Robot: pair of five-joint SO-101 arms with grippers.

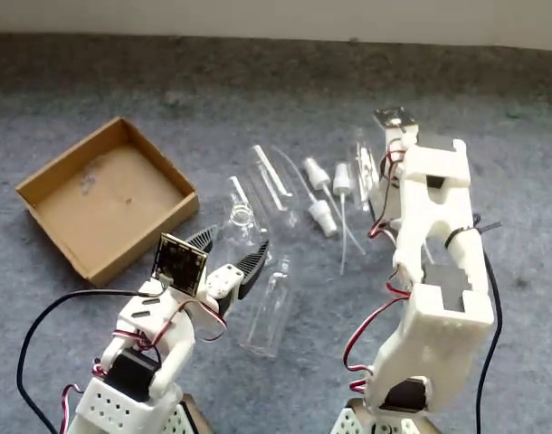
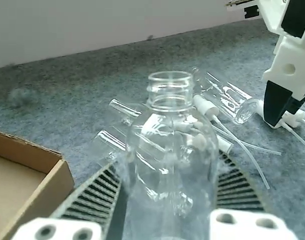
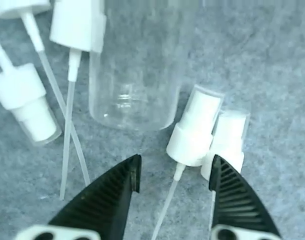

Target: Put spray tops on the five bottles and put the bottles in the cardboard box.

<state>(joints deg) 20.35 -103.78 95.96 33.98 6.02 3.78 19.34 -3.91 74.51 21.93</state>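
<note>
1. The cardboard box (image 1: 104,203) sits open at the left of the grey surface (image 1: 493,136).
2. The left pincer (image 1: 233,250) is closed around a clear, uncapped bottle (image 2: 168,150) near the box.
3. Another bottle (image 1: 269,312) lies just beside it.
4. The right pincer (image 3: 176,167) hangs open over loose spray tops (image 3: 195,132).

Brown cardboard box (image 1: 140,240) is lying left of clear plastic bottles (image 1: 269,309); white plastic spray tops (image 1: 319,177) are lying to their right.
</note>
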